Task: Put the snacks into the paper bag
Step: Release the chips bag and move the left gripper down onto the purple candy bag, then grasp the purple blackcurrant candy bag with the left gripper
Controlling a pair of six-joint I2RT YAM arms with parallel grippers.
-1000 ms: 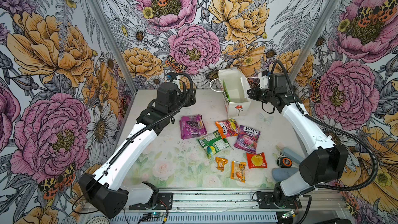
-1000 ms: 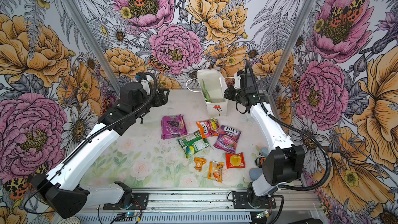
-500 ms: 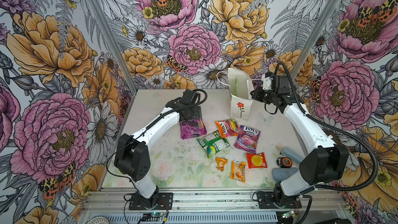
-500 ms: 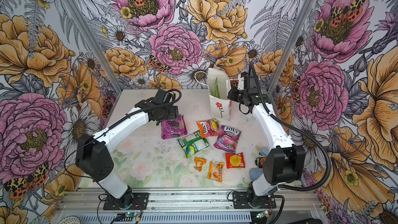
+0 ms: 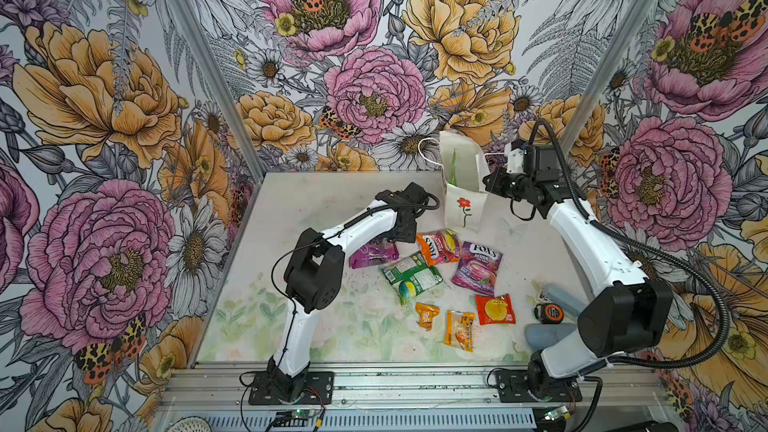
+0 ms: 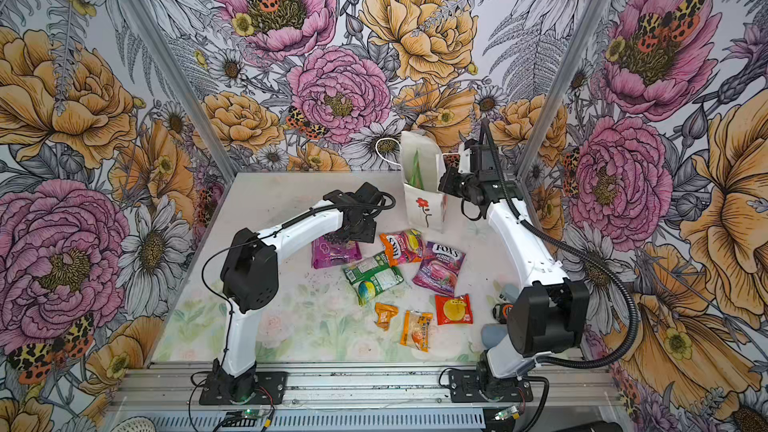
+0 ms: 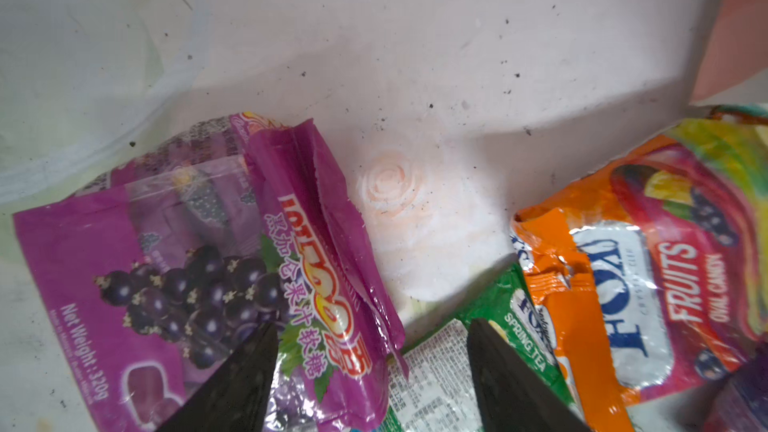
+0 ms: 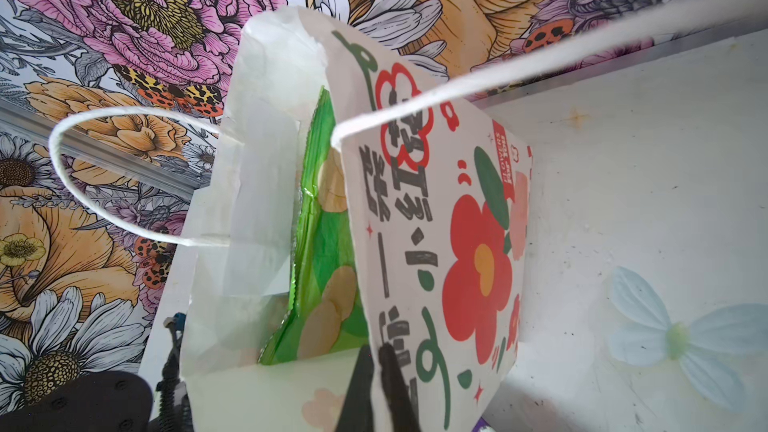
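The white paper bag (image 5: 463, 197) (image 6: 424, 201) stands at the back with a green packet (image 8: 324, 243) inside. My right gripper (image 8: 376, 357) (image 5: 488, 182) is shut on the bag's side wall at the rim. My left gripper (image 7: 372, 330) (image 5: 401, 234) is open and low over the purple grape packet (image 7: 187, 276) (image 5: 374, 252), with that packet's edge and the green-white packet (image 7: 440, 376) (image 5: 411, 278) between its fingers. On the table lie the orange Fox's bag (image 5: 438, 246), the purple Fox's bag (image 5: 477, 268), two small orange sachets (image 5: 427, 315) (image 5: 460, 329) and a red sachet (image 5: 495, 309).
An orange-black tape measure (image 5: 549, 312) and two grey-blue cases (image 5: 565, 299) (image 5: 548, 336) lie by the right arm's base. Flowered walls close the table on three sides; a metal rail (image 5: 415, 384) runs along the front.
My left arm has swung from beside the bag down onto the purple grape packet. The bag has turned and its mouth has narrowed while my right gripper kept hold of it.
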